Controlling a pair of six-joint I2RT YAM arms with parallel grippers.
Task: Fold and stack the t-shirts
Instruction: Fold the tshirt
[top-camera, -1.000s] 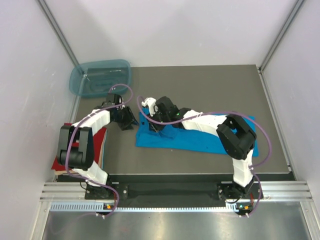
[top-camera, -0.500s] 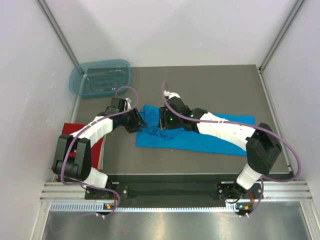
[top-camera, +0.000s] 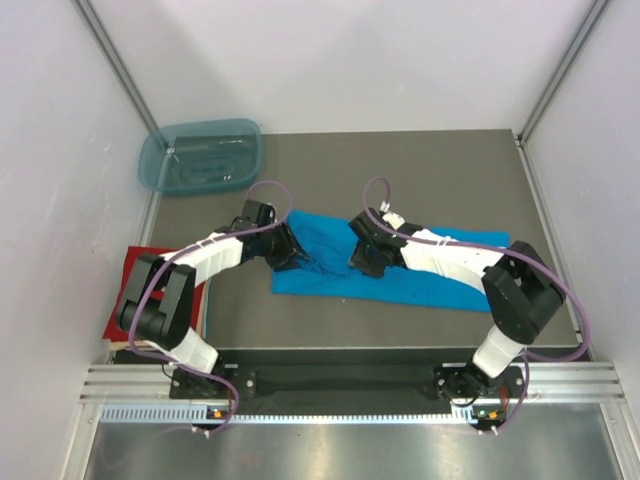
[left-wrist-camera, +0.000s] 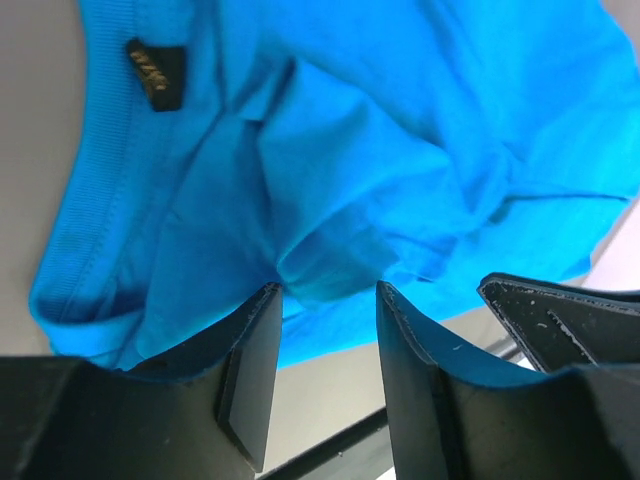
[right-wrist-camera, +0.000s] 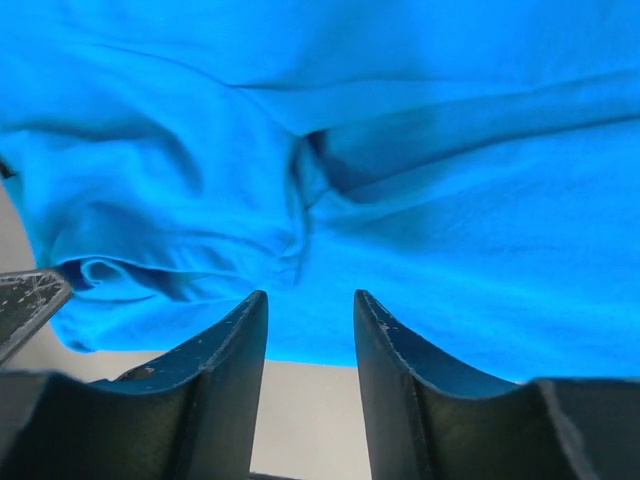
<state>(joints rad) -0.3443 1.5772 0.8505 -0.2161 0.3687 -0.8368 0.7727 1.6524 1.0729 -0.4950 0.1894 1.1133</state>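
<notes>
Blue tee (top-camera: 420, 290) rumpled, red tee (top-camera: 125, 295) far L

Turquoise-blue t-shirt (top-camera: 420, 286), red t-shirt (top-camera: 197, 286), blue-green tub (top-camera: 248, 150).

One turquoise t-shirt (top-camera: 420, 285), one red t-shirt (top-camera: 200, 283), one plastic tub (top-camera: 245, 150) and two robot arms (top-camera: 215, 250) (top-camera: 450, 255).
</notes>
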